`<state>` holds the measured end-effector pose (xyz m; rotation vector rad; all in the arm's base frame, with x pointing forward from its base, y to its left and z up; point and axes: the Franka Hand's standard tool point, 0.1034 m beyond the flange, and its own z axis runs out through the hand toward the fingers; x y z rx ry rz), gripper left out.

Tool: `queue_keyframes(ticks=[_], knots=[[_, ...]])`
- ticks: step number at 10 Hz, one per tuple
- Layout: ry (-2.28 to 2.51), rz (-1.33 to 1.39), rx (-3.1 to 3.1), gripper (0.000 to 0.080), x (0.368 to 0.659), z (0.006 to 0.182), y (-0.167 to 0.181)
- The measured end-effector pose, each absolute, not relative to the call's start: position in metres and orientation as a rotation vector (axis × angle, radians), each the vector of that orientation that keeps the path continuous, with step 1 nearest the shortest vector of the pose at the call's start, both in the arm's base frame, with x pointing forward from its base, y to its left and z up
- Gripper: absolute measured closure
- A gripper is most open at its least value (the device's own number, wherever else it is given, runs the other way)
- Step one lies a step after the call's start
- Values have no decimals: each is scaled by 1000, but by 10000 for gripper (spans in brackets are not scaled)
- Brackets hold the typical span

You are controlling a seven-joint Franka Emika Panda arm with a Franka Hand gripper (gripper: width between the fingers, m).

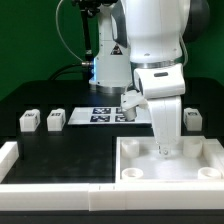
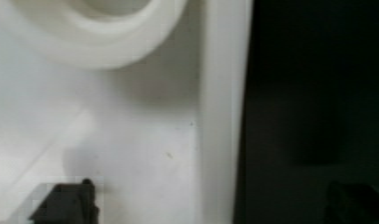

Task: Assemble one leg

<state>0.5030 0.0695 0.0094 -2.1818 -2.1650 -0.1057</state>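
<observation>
The large white tabletop (image 1: 205, 160) lies at the front on the exterior view's right. A round corner socket (image 2: 97, 30) shows in the wrist view. My gripper (image 1: 165, 150) is down at the tabletop's back wall. Its jaws stand wide apart (image 2: 200, 200), with one dark fingertip (image 2: 65, 205) over the white inside and the other side over the black table. It holds nothing. Two small white legs (image 1: 29, 120) (image 1: 56, 119) stand at the left. One leg (image 1: 193, 118) stands at the right. A further leg (image 1: 128, 103) sits by the arm.
The marker board (image 1: 100, 113) lies at the back middle, behind the arm. A white L-shaped rail (image 1: 40, 188) runs along the table's front and the exterior view's left edge. The table top is black.
</observation>
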Motion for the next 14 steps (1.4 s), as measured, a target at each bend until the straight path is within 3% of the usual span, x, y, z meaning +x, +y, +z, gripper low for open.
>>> queue_keyframes(ticks=[3, 5, 7, 14], knots=[[-2147, -108, -2204, 151, 504, 13, 70], [-1988, -115, -2393, 151, 493, 53, 78], [-1723, -107, -2596, 151, 469, 68, 100], [-1723, -107, -2596, 151, 469, 68, 100]])
